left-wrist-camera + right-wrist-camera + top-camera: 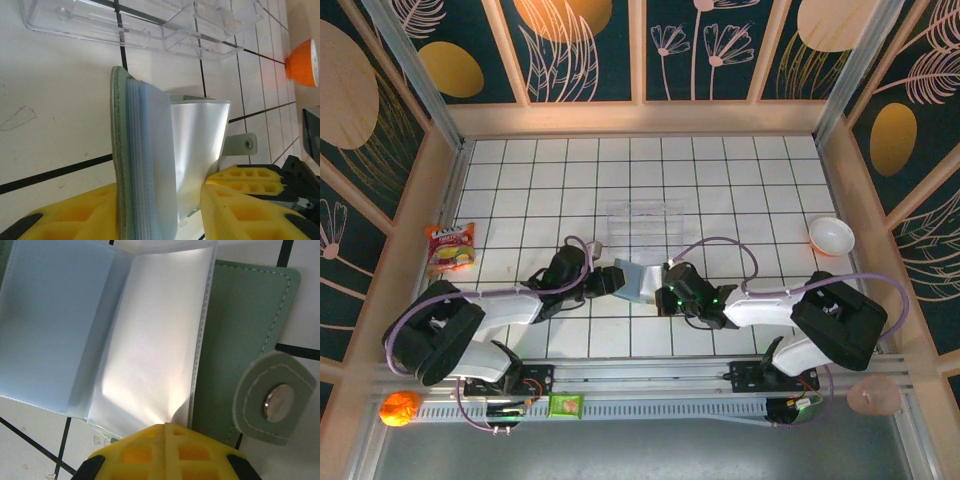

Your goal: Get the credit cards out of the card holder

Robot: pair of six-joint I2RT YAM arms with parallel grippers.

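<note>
The grey-green card holder (638,280) lies open between both grippers. In the left wrist view one panel (118,150) stands on edge with a stack of bluish plastic sleeves (150,160) against it. My left gripper (156,200) straddles panel and stack, open. One finger (75,215) touches the cover and a gap remains on the other side. My right gripper (165,426) is shut. Its closed tip rests on the lower edge of a frosted sleeve (150,340) beside the flat panel (240,330). The credit cards are hidden; I cannot tell any apart from the sleeves.
A clear compartmented plastic box (642,215) sits just behind the holder. A white and orange bowl (831,236) stands at the right, a snack packet (451,248) at the left. The holder's snap tab (272,400) sticks out to the right.
</note>
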